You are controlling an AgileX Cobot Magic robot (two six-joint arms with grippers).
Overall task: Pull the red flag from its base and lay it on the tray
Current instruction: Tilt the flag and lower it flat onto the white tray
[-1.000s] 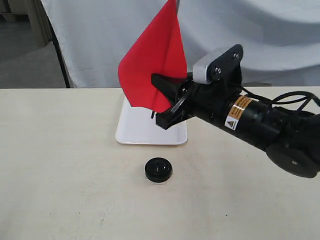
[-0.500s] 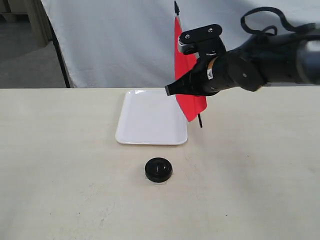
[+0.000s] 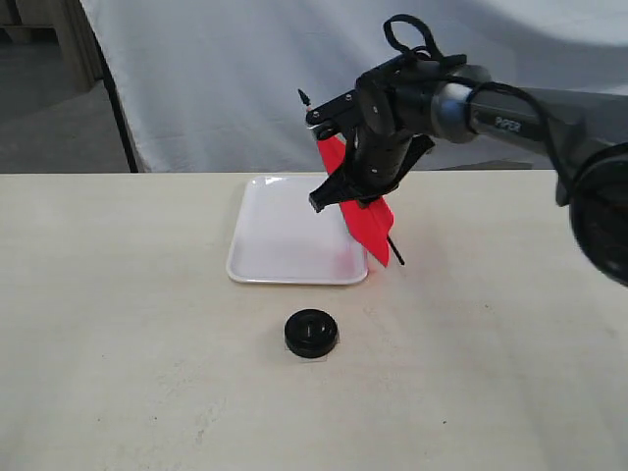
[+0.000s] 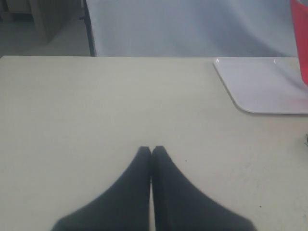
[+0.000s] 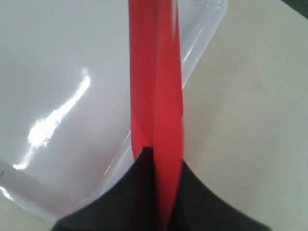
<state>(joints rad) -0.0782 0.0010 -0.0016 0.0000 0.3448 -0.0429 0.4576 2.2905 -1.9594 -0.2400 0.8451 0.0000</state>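
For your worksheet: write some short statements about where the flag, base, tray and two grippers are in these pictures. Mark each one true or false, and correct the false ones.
1. The red flag stands in the base. False: it is out of the base, and the right gripper holds it in the air.
2. The base sits on the table, apart from the tray. True.
3. The left gripper has its fingers closed together with nothing between them. True.
4. The flag lies flat on the tray. False: the right gripper's fingers are clamped on it and hold it tilted above the tray's edge.
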